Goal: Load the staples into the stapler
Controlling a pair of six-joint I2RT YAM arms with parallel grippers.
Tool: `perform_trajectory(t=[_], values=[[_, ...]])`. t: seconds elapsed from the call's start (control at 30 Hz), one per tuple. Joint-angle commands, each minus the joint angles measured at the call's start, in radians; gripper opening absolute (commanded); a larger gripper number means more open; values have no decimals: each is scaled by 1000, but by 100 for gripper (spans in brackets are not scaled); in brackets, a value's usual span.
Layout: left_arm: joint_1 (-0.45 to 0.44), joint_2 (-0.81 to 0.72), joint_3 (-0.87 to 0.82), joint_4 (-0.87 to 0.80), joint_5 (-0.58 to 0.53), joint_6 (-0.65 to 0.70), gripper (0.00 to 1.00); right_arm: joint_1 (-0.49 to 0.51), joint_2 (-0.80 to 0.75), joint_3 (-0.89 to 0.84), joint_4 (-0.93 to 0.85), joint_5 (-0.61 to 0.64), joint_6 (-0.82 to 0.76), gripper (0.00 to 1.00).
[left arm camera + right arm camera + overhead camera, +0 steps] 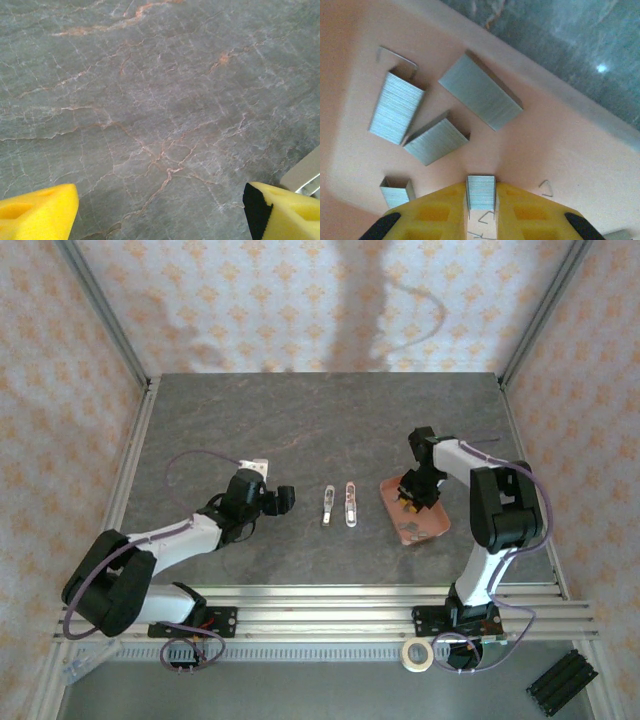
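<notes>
Right gripper [481,186] is clamped on a short staple strip [481,196], w/ yellow pads [530,210] pressing it from both sides, low inside the pink tray [560,145]. The right wrist cam gives detail the top view can't: more staples [436,141] lie loose on the tray floor as separate strips, incl. a long one nearest the rim, two mid-length ones and a stub by the left pad, plus a few single bent wires. From the top cam the tray [432,525] is just a pink rectangle at the right of the tabletop [300,420], its contents small grey bits, w/ the right gripper [408,496] down in it. The top view adds the stapler [350,504]: two slim pale lengths side by side near centre, between the grippers and apart from the tray; whether they're joined can't be told. Left gripper [284,498] sits just left of it, jaws wide apart and empty. The left wrist cam has its pads [37,212] at the bottom corners over bare veined tabletop [150,100]. Right arm: elbow up, wrist tipped down into the tray. Left arm: stretched low toward centre.
</notes>
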Motion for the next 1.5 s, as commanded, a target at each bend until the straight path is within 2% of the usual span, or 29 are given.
perform_trajectory(t=[0.0,0.1,0.37,0.6,0.8,1.47], values=[[10,-45,15,-20,-7,35,86,2,-88,-21,25,37,-55,19],[11,-75,1,21,33,60,86,1,-155,-34,41,11,-111,19],[10,-170,-40,180,197,208,80,3,-332,-90,137,-168,-234,19],[9,-244,-40,220,360,390,73,19,-444,-111,178,-325,-307,19],[9,-285,-36,226,491,512,70,55,-518,-123,243,-418,-310,20],[10,-245,43,184,661,654,68,123,-590,-166,449,-542,-222,20]])
